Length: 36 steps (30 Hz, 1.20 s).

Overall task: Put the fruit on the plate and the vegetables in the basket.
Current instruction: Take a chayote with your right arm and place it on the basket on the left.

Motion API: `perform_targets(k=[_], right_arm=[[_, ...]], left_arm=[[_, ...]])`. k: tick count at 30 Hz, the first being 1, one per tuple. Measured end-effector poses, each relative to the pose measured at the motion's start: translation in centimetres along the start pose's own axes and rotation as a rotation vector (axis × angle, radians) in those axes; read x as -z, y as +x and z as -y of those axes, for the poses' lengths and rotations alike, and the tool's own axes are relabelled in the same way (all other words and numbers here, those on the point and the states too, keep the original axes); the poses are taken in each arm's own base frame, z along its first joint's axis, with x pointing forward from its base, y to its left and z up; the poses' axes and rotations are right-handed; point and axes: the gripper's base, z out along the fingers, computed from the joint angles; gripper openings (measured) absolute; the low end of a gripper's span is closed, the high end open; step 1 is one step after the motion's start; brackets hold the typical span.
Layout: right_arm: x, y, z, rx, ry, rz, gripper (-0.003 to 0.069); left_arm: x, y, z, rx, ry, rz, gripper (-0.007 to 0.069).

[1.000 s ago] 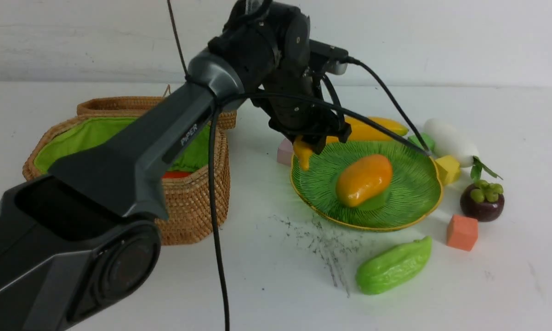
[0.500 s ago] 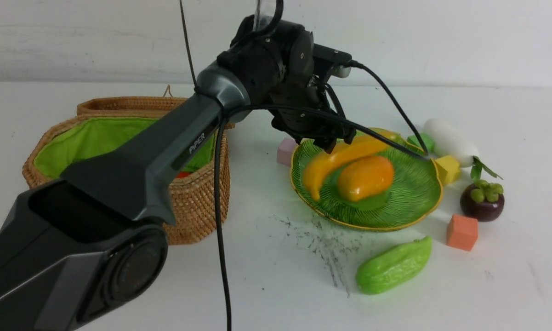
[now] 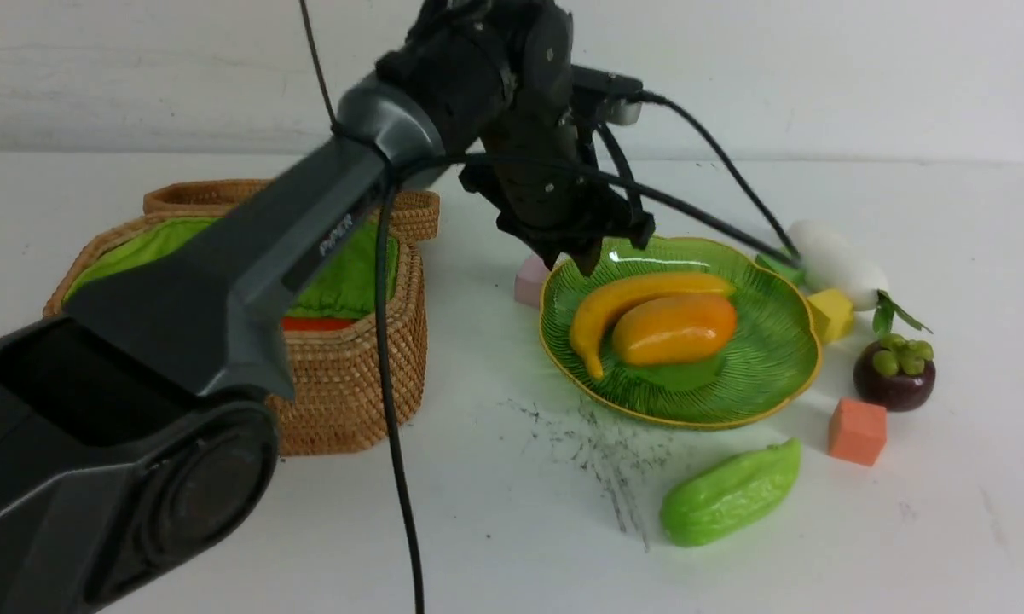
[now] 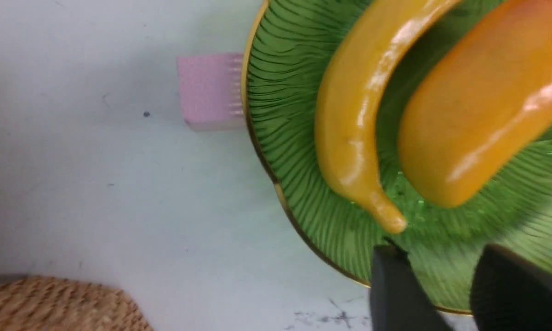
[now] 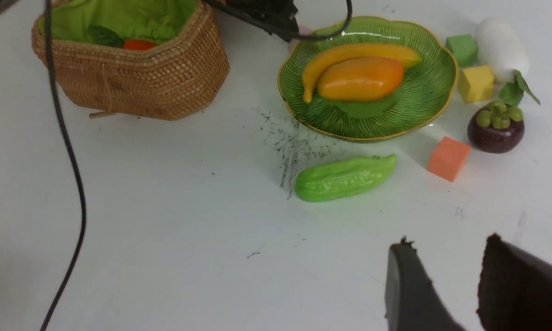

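Front view: left fingers (image 3: 581,256) hang apart, empty, above the plate (image 3: 767,358), while the mangosteen (image 3: 893,375) on the bench (image 3: 477,512) right of it looks hard, light, slick, so I'd pinch its belly.

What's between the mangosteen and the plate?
Nothing visible. The mangosteen sits beside the plate's rim; a yellow cube and an orange cube flank the gap. Banana and mango leave plate room on that side.
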Motion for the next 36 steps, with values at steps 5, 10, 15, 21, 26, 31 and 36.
perform_targets(k=[5, 10, 15, 21, 26, 31, 36], right_arm=[[-3.6, -1.6, 0.4, -0.032, 0.016, -0.126, 0.0236], [-8.2, -3.0, 1.0, -0.071, 0.032, -0.266, 0.0237], [-12.2, -3.7, 1.4, -0.123, 0.042, -0.38, 0.0237], [-16.6, -4.2, 1.6, -0.222, 0.024, -0.45, 0.0238], [-21.2, -3.8, 1.5, -0.322, 0.01, -0.556, 0.0238], [-25.7, -2.5, -0.6, -0.321, 0.042, -0.646, 0.0243], [-29.6, -1.2, -0.7, -0.359, 0.167, -0.668, 0.0292]], left_arm=[[9.8, 0.1, 3.2, -0.064, 0.035, 0.114, -0.0013], [17.2, 3.4, 4.7, -0.086, 0.059, 0.136, -0.0013], [21.3, 9.4, 3.3, -0.027, 0.018, 0.075, -0.0013], [25.1, 18.6, 1.6, 0.007, 0.033, 0.197, -0.0013], [27.7, 27.0, 0.3, 0.018, 0.087, 0.456, -0.0013], [29.2, 31.4, -0.5, 0.022, 0.116, 0.617, -0.0013], [29.3, 31.8, -0.5, 0.026, 0.125, 0.631, -0.0013]])
